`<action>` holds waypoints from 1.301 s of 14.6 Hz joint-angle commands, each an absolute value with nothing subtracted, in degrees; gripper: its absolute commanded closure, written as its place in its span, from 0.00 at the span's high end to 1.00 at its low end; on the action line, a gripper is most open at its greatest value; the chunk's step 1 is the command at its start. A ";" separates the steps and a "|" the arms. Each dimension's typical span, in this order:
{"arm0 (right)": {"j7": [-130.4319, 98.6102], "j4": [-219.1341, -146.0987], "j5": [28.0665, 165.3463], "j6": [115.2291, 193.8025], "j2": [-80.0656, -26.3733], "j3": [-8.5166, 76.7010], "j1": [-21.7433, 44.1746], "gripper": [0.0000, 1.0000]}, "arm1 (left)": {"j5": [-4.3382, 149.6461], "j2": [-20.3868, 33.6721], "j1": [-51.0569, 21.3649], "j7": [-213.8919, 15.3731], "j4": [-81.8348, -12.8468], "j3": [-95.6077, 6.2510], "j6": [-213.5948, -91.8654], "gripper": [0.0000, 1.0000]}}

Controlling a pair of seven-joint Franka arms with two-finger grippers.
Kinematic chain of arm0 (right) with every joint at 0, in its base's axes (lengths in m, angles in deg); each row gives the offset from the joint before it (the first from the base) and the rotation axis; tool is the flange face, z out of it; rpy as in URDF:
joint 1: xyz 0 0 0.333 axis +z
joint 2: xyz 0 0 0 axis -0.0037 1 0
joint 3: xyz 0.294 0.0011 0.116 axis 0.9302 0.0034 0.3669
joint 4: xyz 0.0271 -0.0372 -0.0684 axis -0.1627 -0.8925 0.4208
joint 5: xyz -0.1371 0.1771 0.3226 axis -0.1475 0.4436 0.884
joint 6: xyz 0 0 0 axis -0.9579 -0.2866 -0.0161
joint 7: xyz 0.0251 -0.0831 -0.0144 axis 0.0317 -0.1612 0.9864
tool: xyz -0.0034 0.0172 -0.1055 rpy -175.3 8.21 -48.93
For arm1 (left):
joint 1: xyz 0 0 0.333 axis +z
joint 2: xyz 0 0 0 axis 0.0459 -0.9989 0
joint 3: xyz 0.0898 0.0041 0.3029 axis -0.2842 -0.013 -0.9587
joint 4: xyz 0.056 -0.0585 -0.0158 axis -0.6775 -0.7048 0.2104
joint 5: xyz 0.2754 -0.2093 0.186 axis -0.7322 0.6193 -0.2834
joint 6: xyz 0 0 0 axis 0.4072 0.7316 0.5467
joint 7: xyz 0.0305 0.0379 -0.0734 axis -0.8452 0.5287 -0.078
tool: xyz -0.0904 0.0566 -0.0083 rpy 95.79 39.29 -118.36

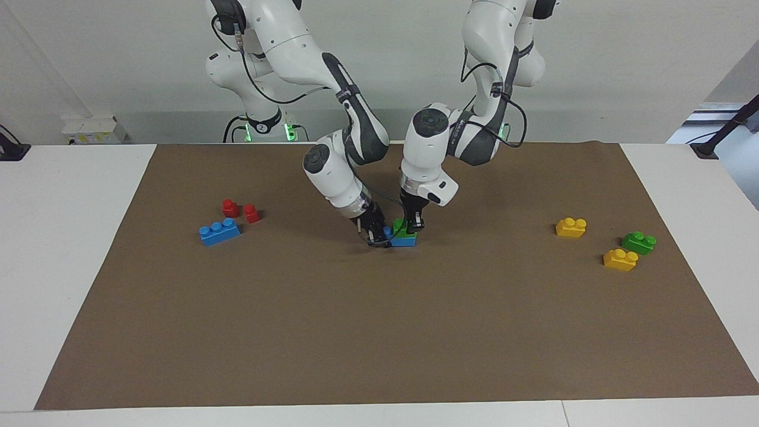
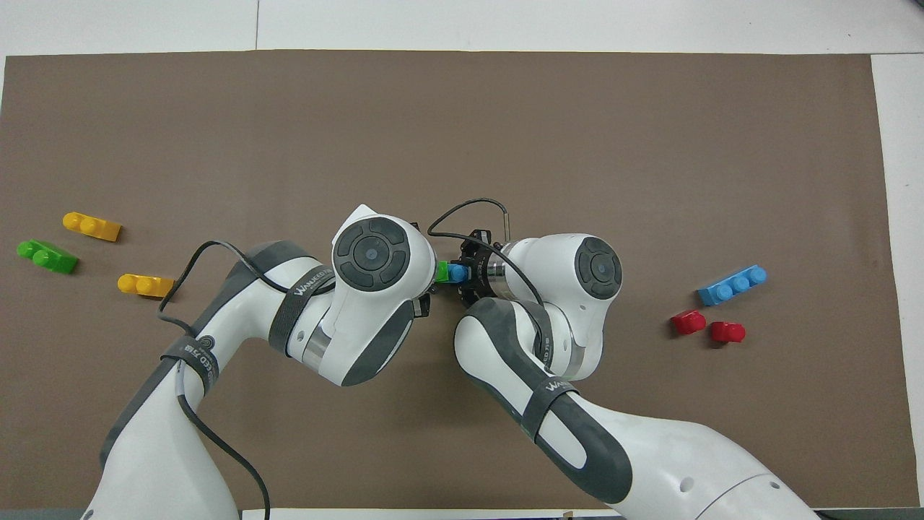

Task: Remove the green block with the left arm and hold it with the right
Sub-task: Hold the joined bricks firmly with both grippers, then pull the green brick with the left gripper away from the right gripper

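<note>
In the middle of the brown mat, the green block sits pressed onto a blue brick. My left gripper comes straight down on the green block and is shut on it. From the right arm's end, my right gripper reaches in at a slant and is shut on the end of the blue brick, which rests on the mat. In the overhead view the left wrist hides the left gripper's fingers.
Two yellow bricks and another green brick lie toward the left arm's end. A long blue brick and two red pieces lie toward the right arm's end.
</note>
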State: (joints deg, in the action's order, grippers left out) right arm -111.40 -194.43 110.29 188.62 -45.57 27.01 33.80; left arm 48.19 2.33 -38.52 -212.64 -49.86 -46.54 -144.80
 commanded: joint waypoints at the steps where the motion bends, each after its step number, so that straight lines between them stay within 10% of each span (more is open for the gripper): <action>1: -109.51 -193.83 112.52 188.71 -45.18 27.24 33.45 0.00 | 47.17 5.44 -37.53 -213.19 -49.68 -47.44 -141.89 0.00; 8: -108.47 -190.32 111.74 183.11 -45.18 27.07 30.13 0.00 | 48.74 13.62 -29.28 -199.15 -48.71 -47.44 -130.99 0.00; 19: -82.28 -182.22 99.36 154.25 -46.94 26.45 0.07 0.00 | 52.09 13.37 -7.65 -162.15 -49.32 -47.62 -131.49 0.00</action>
